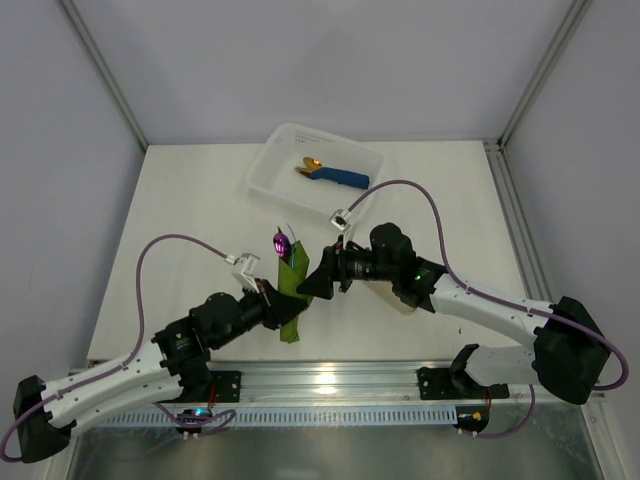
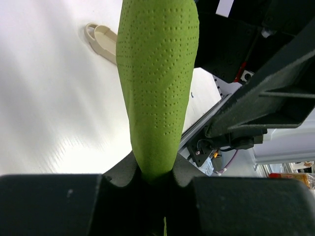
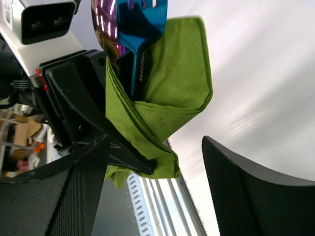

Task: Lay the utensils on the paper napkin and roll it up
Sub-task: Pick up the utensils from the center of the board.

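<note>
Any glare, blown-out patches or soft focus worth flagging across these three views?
Top external: evenly lit, one bright reflection on the metal rail. Left wrist: the paper napkin is sharp, the table beside it washed out. Right wrist: the utensils gleam with reflections.

My left arm [image 1: 100, 385] and right arm [image 1: 495, 310]
White links, black joints, a lilac cable [image 1: 180, 237] on each; right gripper [image 3: 155, 141] black, mesh-textured.

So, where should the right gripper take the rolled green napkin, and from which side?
Probably at the napkin middle, just above where the left gripper pinches it, coming from its free right side. There it is wide and loosely rolled; the top flares loose around the utensils.
</note>
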`<state>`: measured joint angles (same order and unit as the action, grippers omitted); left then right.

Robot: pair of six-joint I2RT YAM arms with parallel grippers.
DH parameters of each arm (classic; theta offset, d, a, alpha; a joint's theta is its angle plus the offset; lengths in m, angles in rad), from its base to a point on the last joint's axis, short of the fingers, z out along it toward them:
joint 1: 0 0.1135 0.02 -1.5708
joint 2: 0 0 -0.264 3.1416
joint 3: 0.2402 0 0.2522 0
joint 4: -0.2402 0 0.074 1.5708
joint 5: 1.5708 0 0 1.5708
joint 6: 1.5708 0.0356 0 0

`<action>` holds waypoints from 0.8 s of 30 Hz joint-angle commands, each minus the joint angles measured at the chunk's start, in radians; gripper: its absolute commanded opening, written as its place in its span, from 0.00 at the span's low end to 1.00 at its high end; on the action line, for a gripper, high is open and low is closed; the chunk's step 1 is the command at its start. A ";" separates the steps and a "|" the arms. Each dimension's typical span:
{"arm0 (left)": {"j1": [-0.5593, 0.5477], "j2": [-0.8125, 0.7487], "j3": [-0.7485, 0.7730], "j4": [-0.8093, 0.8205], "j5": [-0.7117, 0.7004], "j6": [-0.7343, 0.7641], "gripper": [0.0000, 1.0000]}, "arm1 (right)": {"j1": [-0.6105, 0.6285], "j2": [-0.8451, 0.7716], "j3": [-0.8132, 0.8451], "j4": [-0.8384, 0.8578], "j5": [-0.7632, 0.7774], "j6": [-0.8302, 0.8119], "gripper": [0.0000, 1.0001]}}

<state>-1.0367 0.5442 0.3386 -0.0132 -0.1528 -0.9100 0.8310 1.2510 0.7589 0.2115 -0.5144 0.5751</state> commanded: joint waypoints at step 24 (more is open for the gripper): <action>-0.005 0.040 0.045 0.131 0.025 -0.036 0.00 | 0.003 0.122 0.079 0.334 -0.036 0.150 0.69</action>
<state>-1.0367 0.5907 0.3386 0.0124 -0.1333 -0.9401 0.8310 1.3628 0.7837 0.4347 -0.5644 0.7074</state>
